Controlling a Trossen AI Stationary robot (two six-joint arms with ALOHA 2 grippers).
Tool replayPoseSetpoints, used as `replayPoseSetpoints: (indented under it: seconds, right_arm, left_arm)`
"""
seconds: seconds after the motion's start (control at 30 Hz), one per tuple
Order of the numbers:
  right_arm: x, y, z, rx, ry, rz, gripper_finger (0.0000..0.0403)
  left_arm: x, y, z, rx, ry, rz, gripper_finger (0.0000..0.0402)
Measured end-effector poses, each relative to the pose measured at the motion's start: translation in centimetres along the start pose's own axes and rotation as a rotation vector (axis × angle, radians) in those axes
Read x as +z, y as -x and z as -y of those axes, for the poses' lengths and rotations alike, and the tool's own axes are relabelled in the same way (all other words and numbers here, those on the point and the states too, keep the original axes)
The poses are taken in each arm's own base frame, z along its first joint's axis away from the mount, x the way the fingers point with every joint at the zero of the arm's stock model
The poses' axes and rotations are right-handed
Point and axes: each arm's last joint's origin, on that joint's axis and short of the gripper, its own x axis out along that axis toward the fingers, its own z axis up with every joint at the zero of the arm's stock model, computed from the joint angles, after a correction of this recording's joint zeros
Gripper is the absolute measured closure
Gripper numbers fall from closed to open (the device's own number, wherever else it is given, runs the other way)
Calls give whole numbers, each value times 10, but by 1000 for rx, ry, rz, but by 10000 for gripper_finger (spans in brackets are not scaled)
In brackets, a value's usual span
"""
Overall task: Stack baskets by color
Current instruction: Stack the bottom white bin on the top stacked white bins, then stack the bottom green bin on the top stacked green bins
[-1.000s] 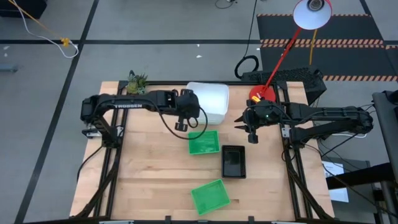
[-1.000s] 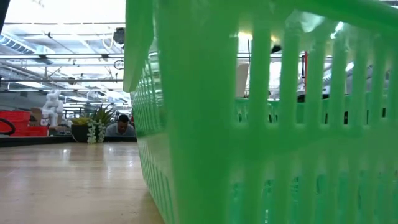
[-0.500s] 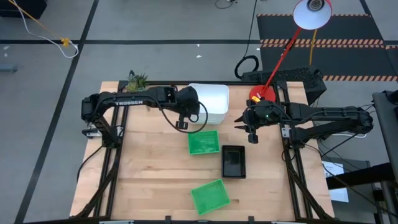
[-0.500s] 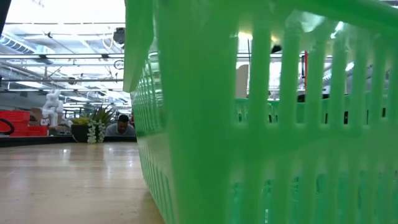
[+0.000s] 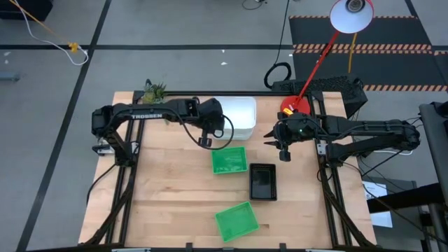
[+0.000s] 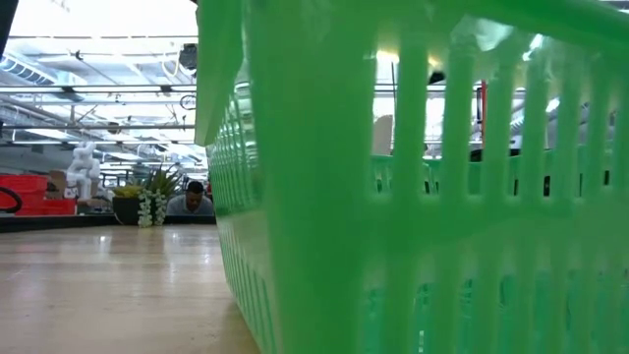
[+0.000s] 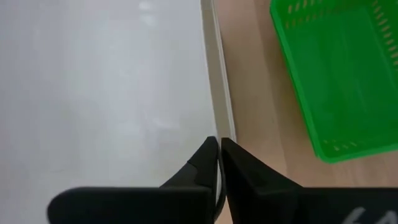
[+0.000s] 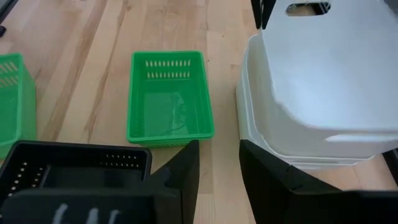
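Observation:
A white basket [image 5: 234, 115] lies tilted on a stack of white baskets [image 8: 292, 149] at the table's far middle. My left gripper [image 5: 215, 133] is shut on it at its near left corner. One green basket [image 5: 229, 159] sits mid-table. Another green basket [image 5: 236, 220] lies by the near edge and fills the low view [image 6: 393, 197]. A black basket [image 5: 262, 180] rests to the right of the middle green one. My right gripper [image 5: 278, 150] hangs open above the table, just beyond the black basket [image 8: 74, 168]. My left gripper pinches the top white basket's near long wall at its rim [image 7: 219, 127], close to the left end. One finger is inside the basket and one outside. The fingers slant down from the table's left, along the rim. The basket is tilted, its left end up, over the white stack.
A red lamp base [image 5: 294, 106] stands at the far right corner, its arm rising to the lamp head [image 5: 352, 14]. A small plant [image 5: 154, 91] sits at the far left. A person [image 6: 192, 200] shows beyond the table in the low view.
My left gripper has sunk a little toward the white stack, turning slightly. It has carried the top white basket down with it. My right arm has kept still.

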Motion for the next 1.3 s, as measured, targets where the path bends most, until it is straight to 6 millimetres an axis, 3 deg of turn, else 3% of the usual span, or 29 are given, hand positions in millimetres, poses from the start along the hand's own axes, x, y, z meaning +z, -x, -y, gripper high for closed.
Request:
replayPoseSetpoints:
  seconds: [0.23,1.03,1.13,1.3]
  right_arm:
    - [0,0,0,0,0,0,293]
    - [-2,0,0,5,-12,-19,293]
    - [-3,0,0,6,-27,-31,293]
    - [-9,-5,-1,6,-28,-32,293]
  left_arm:
    - [-3,-2,2,-8,10,-15,363]
    - [-15,-2,-1,-33,200,-116,360]
    - [-14,3,9,-59,222,-138,360]
    - [-5,13,45,-99,197,-114,360]
